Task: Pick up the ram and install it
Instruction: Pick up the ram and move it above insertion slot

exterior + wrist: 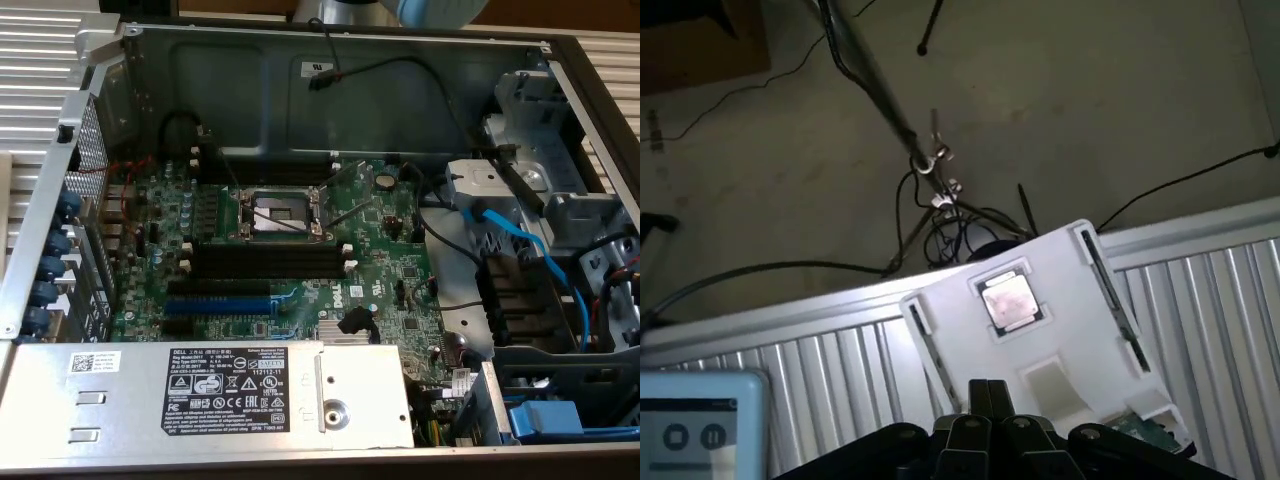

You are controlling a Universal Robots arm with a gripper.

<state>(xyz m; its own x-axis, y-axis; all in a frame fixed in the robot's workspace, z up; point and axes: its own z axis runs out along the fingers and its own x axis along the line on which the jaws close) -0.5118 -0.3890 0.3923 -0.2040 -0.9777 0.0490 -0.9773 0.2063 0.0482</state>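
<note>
In the wrist view my gripper [985,398] is shut, its dark fingers pressed together with nothing between them. It hangs over a white tray [1060,275] lying on a ribbed metal surface. A processor chip [1008,300] sits in the tray's middle. A corner of green circuit board [1148,428], which looks like the ram, peeks out at the tray's edge beside the gripper body; most of it is hidden. In the exterior view the open computer case holds the green motherboard [390,265] with its long black memory slots [268,260] standing bare.
Around the slots are the processor socket [280,212], a blue expansion slot [215,305], the grey power supply [200,390] and blue cables [525,245] by the drive cage. Part of the arm [430,10] shows past the case's far wall. A tripod and cables [940,200] stand on the floor.
</note>
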